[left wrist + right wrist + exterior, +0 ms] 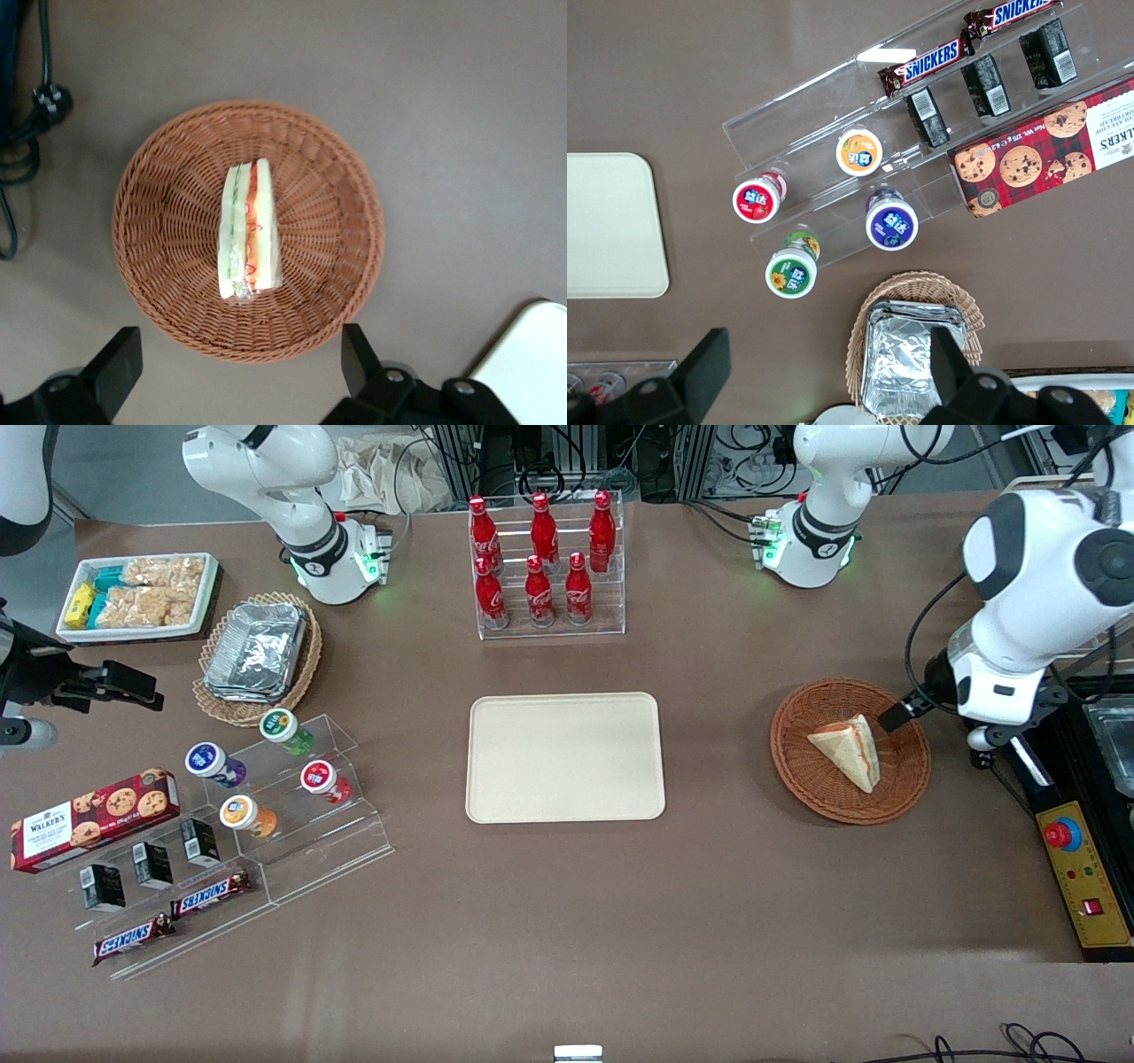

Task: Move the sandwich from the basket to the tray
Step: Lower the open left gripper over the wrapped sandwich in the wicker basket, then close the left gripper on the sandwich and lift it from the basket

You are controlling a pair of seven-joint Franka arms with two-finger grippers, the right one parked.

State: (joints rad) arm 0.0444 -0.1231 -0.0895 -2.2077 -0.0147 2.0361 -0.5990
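— So where is the sandwich [848, 750] right now?

— Lying in the basket [797, 757], roughly at its middle, toward the working arm's end of the tabletop [709, 903]. From the wrist camera the sandwich [248, 232] shows its cut edge, with green and red filling between pale bread under clear wrap, resting on the woven floor of the basket [168, 221].

— And the tool?

— The tool [239, 370] hangs above the basket, its two dark fingers [115, 365] spread wide and released, one to each side of the rim as the wrist camera sees it. Nothing is between them. They are clear of the sandwich, not touching it. In the front view one dark fingertip of the tool [904, 710] shows over the basket's edge, on the side away from the front camera, just beside the sandwich's upper corner.

— The tray?

— The tray [496, 797] sits flat near the middle of the tabletop, well apart from the basket, toward the parked arm's end from it. Its surface is bare. A corner of the tray [532, 354] also shows in the wrist view.

— Anything else nearby?

— A clear rack of red cola bottles [542, 558] stands farther from the front camera than the tray. A yellow control box [1085, 886] with a red button lies at the working arm's edge of the tabletop.
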